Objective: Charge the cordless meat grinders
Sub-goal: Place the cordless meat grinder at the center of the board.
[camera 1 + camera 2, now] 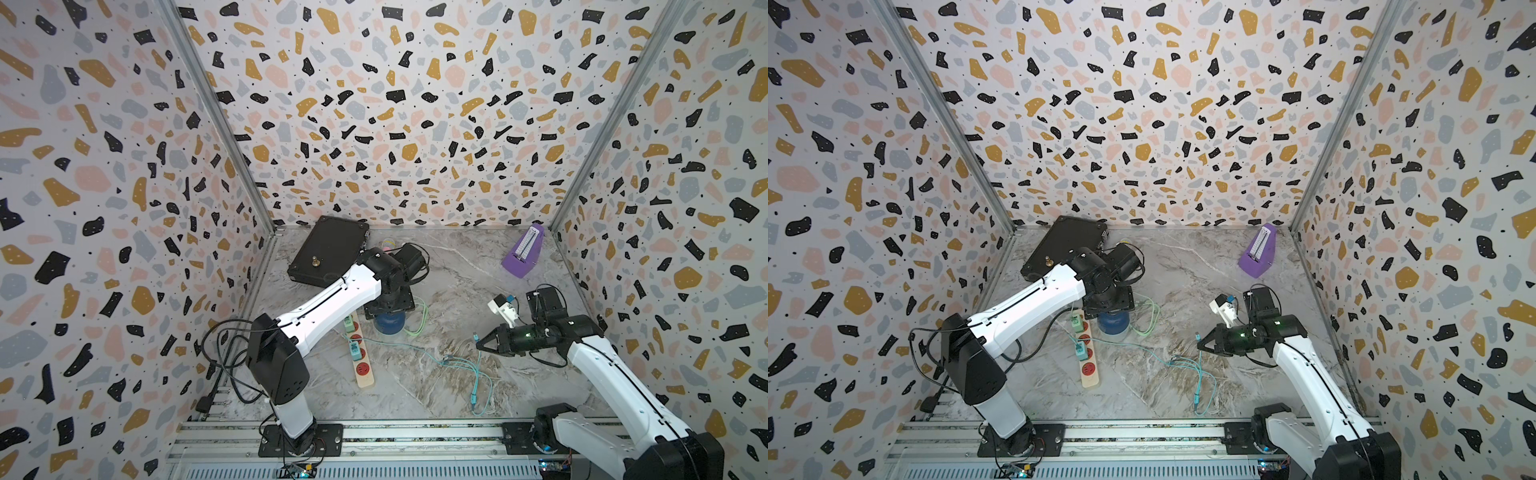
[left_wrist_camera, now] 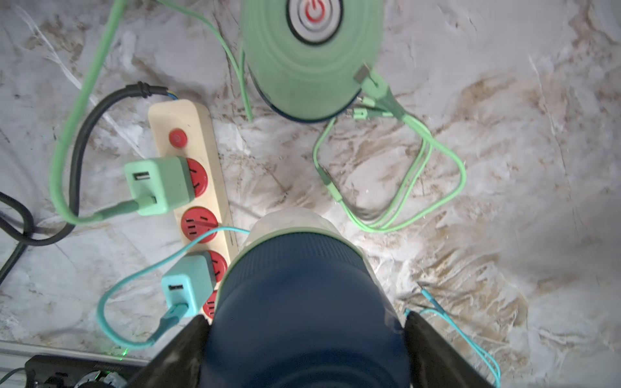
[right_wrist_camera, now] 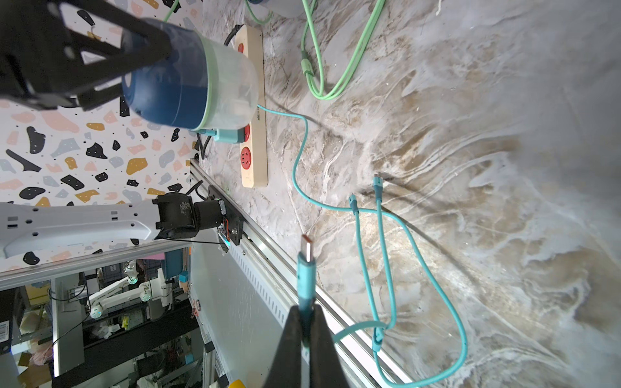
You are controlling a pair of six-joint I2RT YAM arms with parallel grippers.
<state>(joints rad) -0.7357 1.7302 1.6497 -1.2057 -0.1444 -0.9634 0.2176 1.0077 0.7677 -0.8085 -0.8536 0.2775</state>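
Mint green grinder [image 2: 302, 67]: it stood on the marble table [image 2: 504, 168]. The green cable's plug [image 2: 364, 75] looked seated low on its side. A green cable also left the green adapter [image 2: 158, 183] in the power strip [image 2: 201, 141]. Judged: this one was charging, or near enough.

Navy grinder [image 2: 302, 278]: your left gripper [image 2: 304, 319] had its jaws spread wide and pressed against both sides of the dome, so it was gripped. The grinder sat just beside the strip. You could not tell whether its clear base touched the table.

Your right gripper [image 3: 306, 312] was pinched closed on the teal cable just behind its plug [image 3: 305, 265]. The metal tip pointed out free, well apart from the navy grinder. The teal adapter [image 2: 188, 285] was already in the strip with its cable attached.

Judged: roughly half done. You had yet to bring that tip to the navy grinder's port, which no view showed.
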